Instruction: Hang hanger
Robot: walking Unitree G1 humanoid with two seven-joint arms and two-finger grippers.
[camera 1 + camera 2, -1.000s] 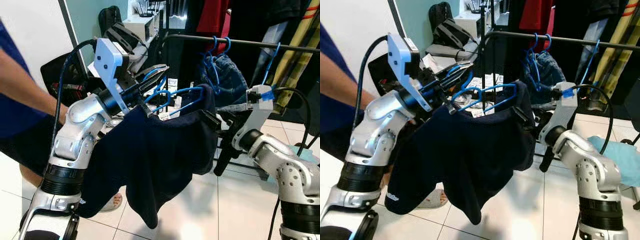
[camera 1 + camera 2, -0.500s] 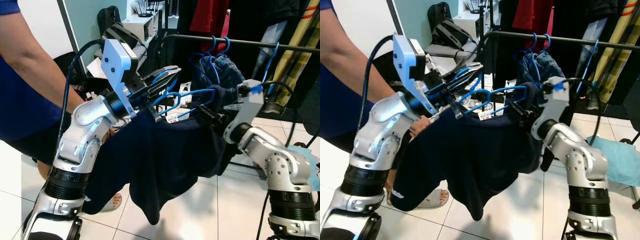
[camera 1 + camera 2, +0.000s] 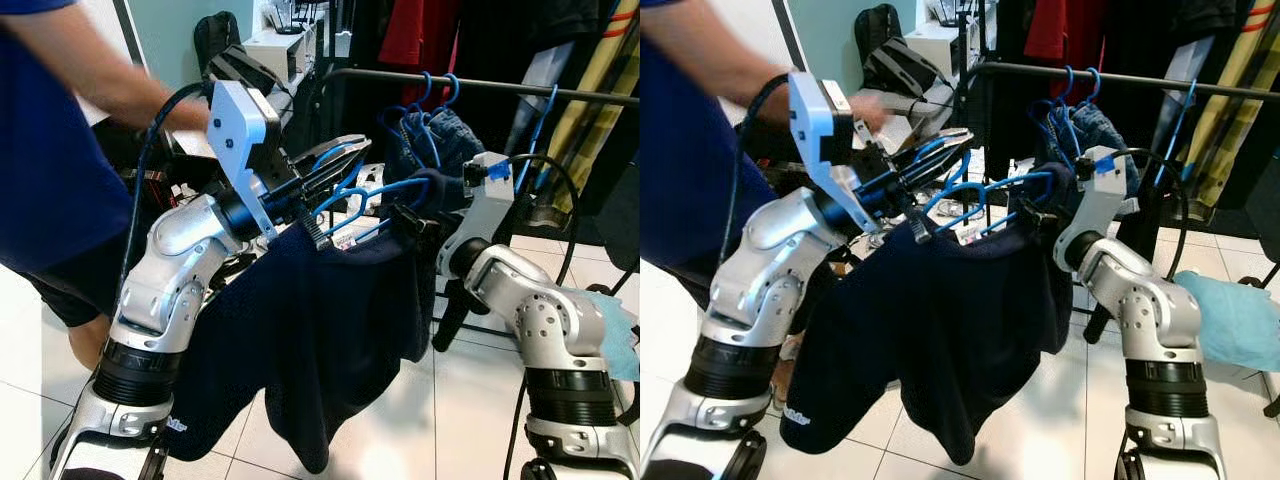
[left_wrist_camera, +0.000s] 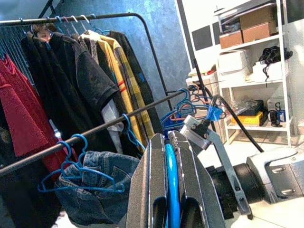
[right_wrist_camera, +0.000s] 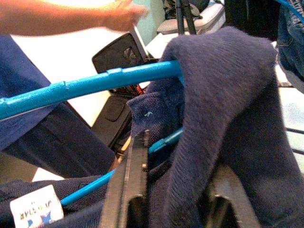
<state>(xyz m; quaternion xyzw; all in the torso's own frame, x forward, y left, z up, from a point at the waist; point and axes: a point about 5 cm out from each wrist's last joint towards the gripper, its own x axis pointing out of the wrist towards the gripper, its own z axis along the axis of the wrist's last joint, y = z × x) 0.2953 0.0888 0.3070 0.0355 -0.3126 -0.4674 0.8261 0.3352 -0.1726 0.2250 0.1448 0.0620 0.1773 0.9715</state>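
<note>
My left gripper [image 3: 335,160] is clamped on the blue hanger [image 3: 365,195] at its hook end; right gripper [image 3: 1032,222] pinches only the navy top [image 3: 320,330] at the far shoulder. Hanger runs L-R betw. both, rail [image 3: 480,86] above & ahead; left nearer hook.

The blue hanger [image 3: 372,190] is showing as smooth, glossy plastic, catching highlights along its bar. The navy sweater [image 3: 320,330] draped on it is looking like matt knitted cloth with a fuzzy, ribbed surface, a white paper-like label [image 5: 35,207] sitting at its neck. The clothes rail [image 3: 480,86] is reading as dark, smooth metal tube. Denim jeans [image 4: 92,183] are hanging there, coarse and matt. The floor tiles [image 3: 470,420] are shining, glossy white.
</note>
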